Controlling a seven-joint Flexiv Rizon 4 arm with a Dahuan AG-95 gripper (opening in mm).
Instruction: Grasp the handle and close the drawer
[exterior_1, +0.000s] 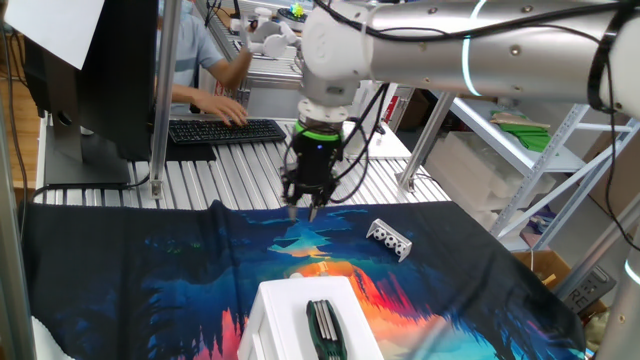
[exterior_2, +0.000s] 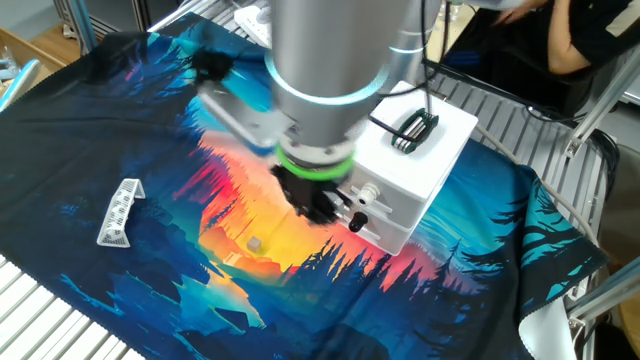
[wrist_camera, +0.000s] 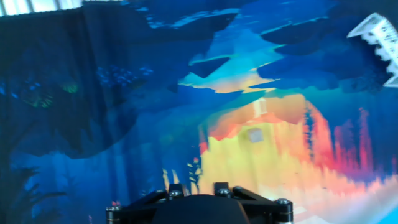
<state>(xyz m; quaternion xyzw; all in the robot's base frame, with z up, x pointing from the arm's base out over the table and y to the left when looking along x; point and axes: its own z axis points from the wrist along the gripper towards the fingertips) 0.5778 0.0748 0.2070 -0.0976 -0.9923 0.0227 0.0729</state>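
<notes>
The tablecloth (exterior_2: 90, 120) is soft printed fabric, matt and slightly creased; the white box unit (exterior_2: 425, 165) looks like smooth plastic with a faint sheen; the perforated block (exterior_2: 120, 212) seems matt plastic; the arm (exterior_1: 500, 45) has a glossy silvery shell; the ribbed table (exterior_1: 230, 170) is bare metal

In one fixed view, the perforated block (exterior_1: 389, 240) lies right of the jaws on the cloth (exterior_1: 150, 280) covering the desk. The box unit (exterior_1: 290, 315) sits nearer the camera than the jaws, with the multi-tool (exterior_1: 322, 325) on top.
</notes>
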